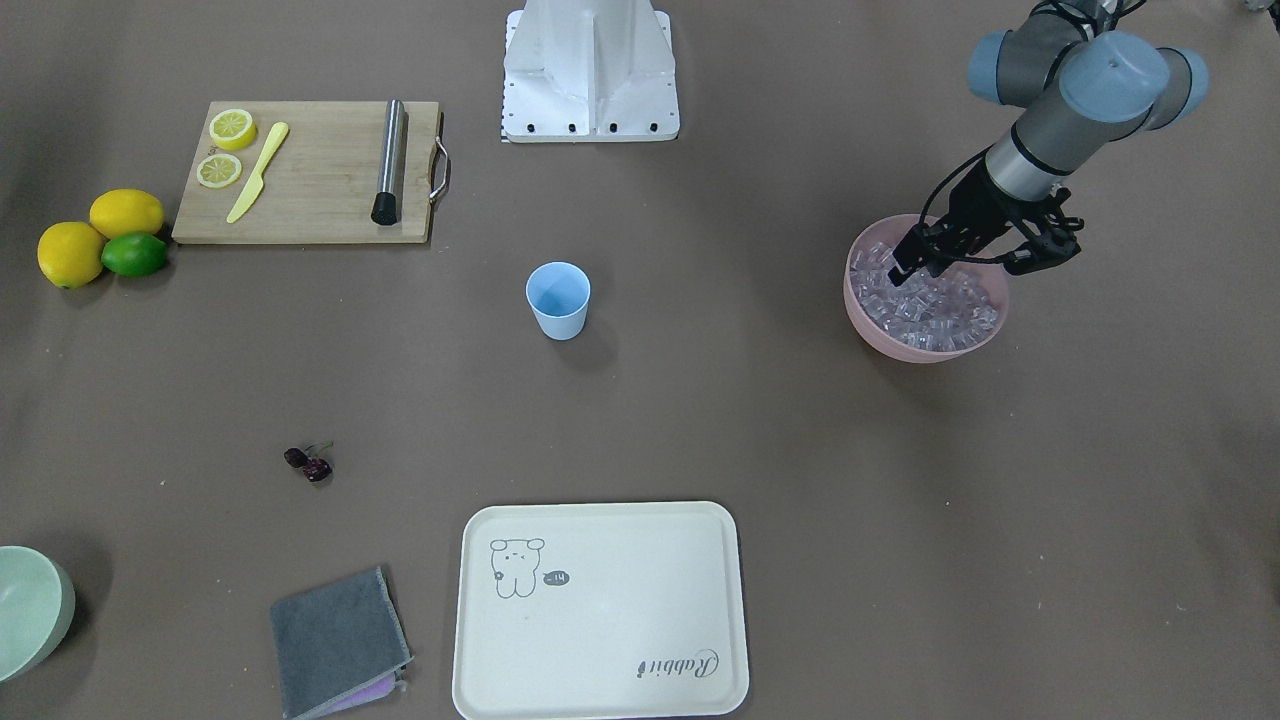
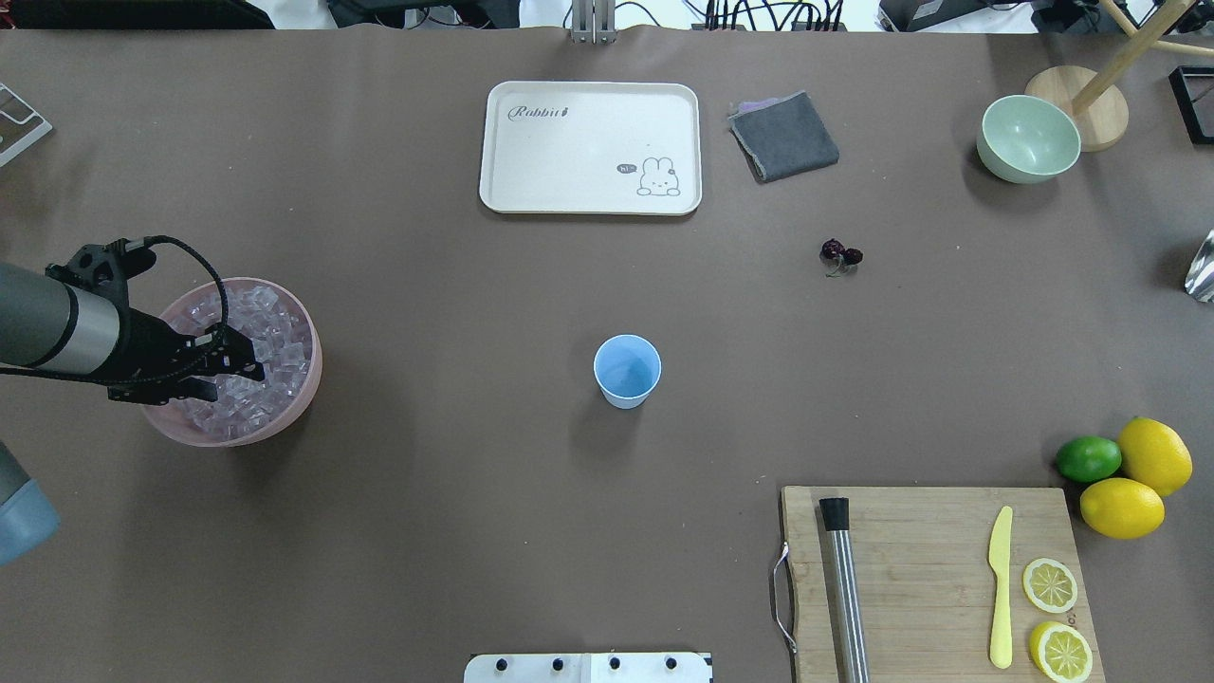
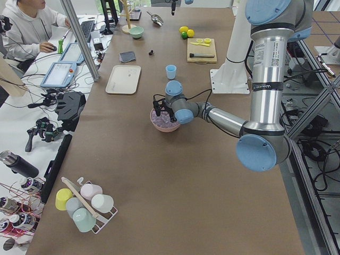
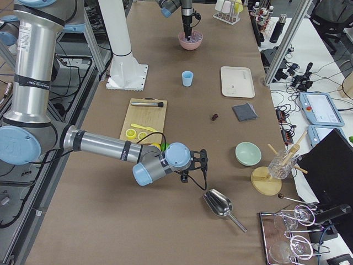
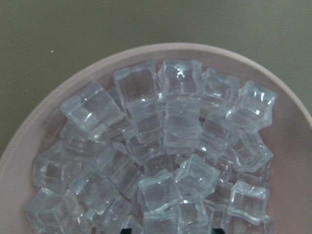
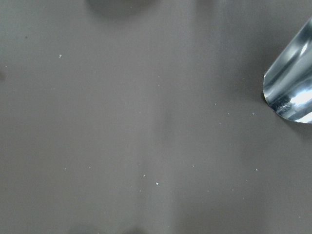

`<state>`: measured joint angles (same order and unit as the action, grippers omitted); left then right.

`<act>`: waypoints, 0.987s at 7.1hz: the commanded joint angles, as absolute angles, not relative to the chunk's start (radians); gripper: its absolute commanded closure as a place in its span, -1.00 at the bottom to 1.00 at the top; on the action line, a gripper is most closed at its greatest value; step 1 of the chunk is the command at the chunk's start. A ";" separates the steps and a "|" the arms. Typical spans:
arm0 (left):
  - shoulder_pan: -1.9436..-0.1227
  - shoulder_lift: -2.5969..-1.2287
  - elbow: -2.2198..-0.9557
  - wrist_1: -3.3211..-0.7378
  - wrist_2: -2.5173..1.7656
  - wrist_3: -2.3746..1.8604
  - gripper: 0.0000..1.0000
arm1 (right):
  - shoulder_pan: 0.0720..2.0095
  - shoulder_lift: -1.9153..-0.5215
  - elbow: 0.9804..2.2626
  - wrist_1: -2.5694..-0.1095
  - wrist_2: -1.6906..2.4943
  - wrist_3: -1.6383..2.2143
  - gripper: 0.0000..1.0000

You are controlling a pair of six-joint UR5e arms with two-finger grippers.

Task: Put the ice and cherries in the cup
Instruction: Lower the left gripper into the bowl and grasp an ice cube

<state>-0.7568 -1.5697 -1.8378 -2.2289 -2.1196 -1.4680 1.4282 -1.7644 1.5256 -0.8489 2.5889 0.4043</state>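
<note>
The pink bowl point(image 1: 925, 345) is full of clear ice cubes point(image 1: 940, 305). My left gripper point(image 1: 918, 266) is lowered into the ice, its fingers apart among the cubes; I see none lifted. In the left wrist view the ice point(image 5: 165, 126) fills the lower part of the frame and only the dark fingertips show at the bottom edge. The pale blue cup point(image 1: 558, 300) stands upright and empty mid-table, also in the overhead view point(image 2: 627, 370). The cherries point(image 1: 308, 464) lie on the bare table, far from both arms. My right gripper point(image 4: 190, 171) hovers low over the table; it is wide open.
A cutting board point(image 1: 310, 175) holds lemon slices, a yellow knife and a steel muddler. Two lemons and a lime point(image 1: 100, 245) lie beside it. A cream tray point(image 1: 600, 610), a grey cloth point(image 1: 335, 640) and a pale green bowl point(image 1: 30, 610) are there too. A metal scoop point(image 6: 292, 92) lies near my right gripper.
</note>
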 commanded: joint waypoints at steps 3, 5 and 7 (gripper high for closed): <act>-0.756 -1.569 -1.830 -2.229 -2.118 -1.468 -0.20 | 1.428 -1.769 1.525 -0.850 2.594 0.403 -1.00; -0.752 -1.569 -1.822 -2.236 -2.115 -1.463 -0.16 | 1.428 -1.769 1.525 -0.850 2.594 0.403 -1.00; -0.747 -1.569 -1.819 -2.240 -2.114 -1.463 -0.09 | 1.428 -1.769 1.525 -0.850 2.594 0.403 -1.00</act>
